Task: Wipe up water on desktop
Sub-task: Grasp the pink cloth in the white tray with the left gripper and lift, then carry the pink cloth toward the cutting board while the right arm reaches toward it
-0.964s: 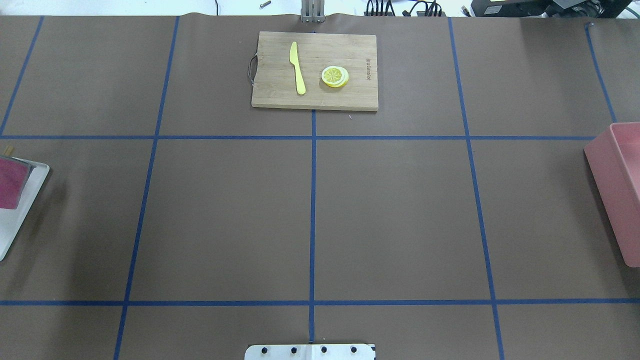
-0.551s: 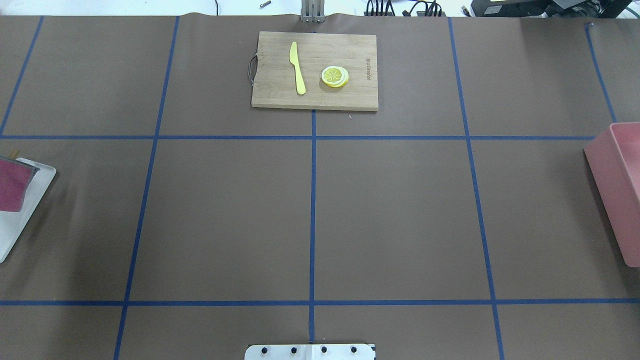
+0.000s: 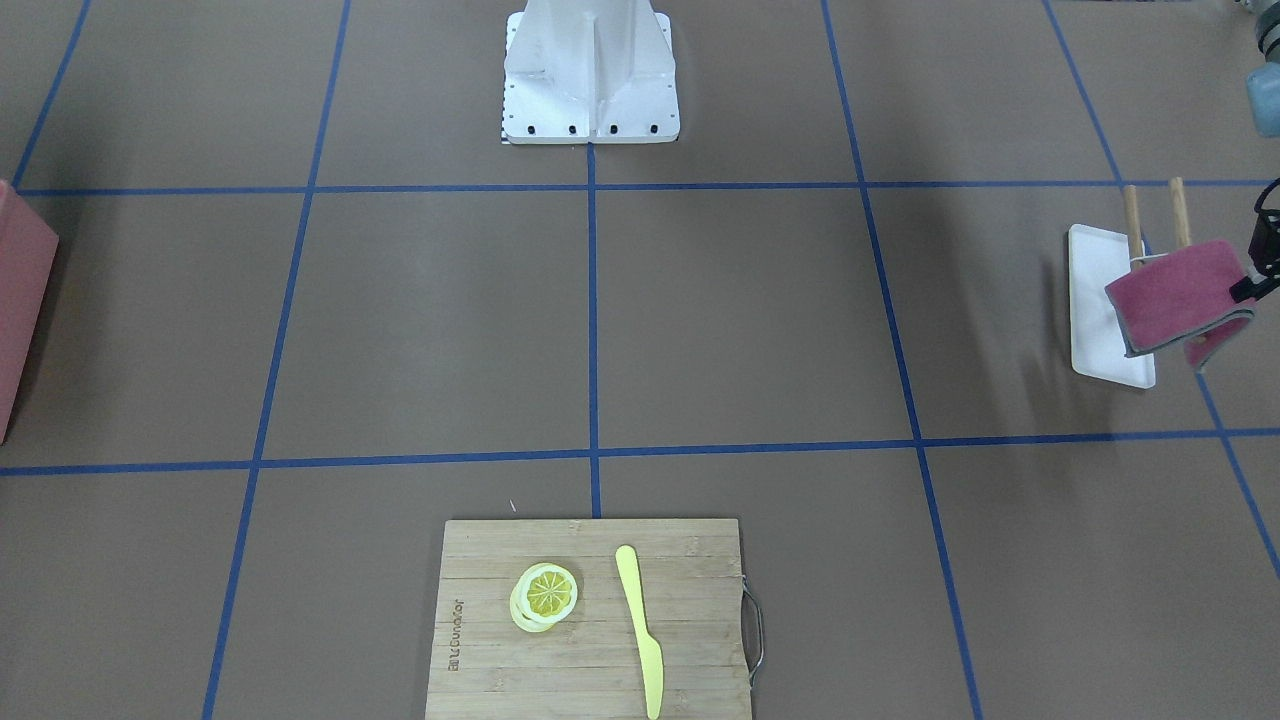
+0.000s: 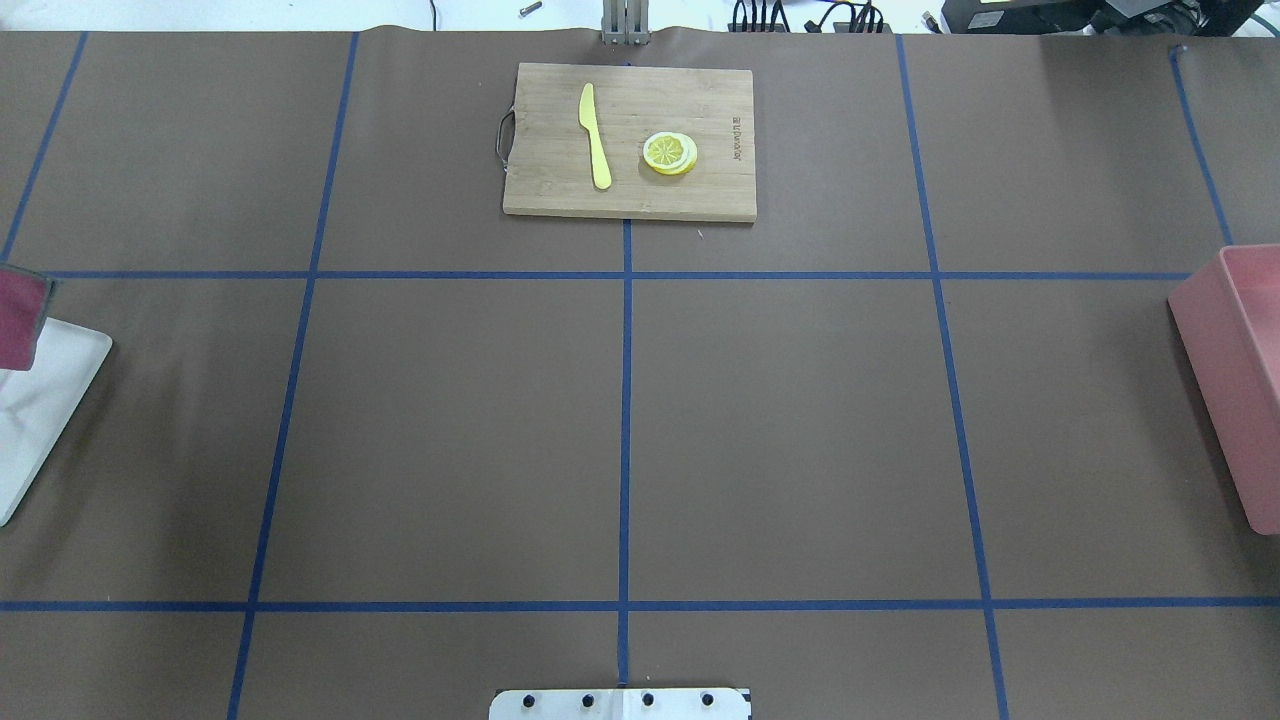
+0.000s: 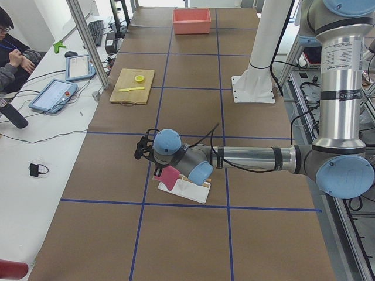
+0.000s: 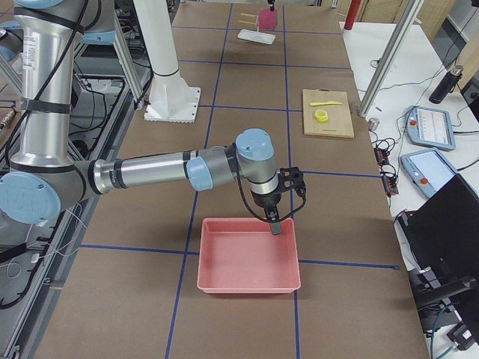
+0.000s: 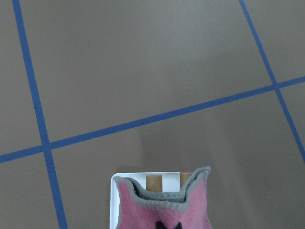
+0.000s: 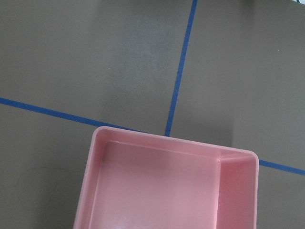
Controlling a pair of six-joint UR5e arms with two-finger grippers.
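Observation:
The desktop [image 4: 800,430] is brown with blue tape lines; I make out no water on it in any view. My left gripper [image 3: 1252,286], at the table's left end, is shut on a pink cloth [image 3: 1178,296] with a grey edge and holds it above a white tray [image 3: 1095,310]. The cloth also shows at the overhead view's left edge [image 4: 20,320] and hangs at the bottom of the left wrist view [image 7: 164,207]. My right gripper [image 6: 274,224] hovers over a pink bin [image 6: 249,262]; I cannot tell whether it is open or shut.
A bamboo cutting board [image 4: 630,140] at the far middle carries a yellow knife [image 4: 595,135] and lemon slices [image 4: 670,153]. Two wooden sticks [image 3: 1132,222] lie at the tray. The pink bin [image 4: 1235,380] stands at the right end. The robot's base [image 3: 590,75] is at the near middle.
The pink cloth has risen off the white tray and shifted toward the far side. The tray slid slightly to the right in the overhead view.

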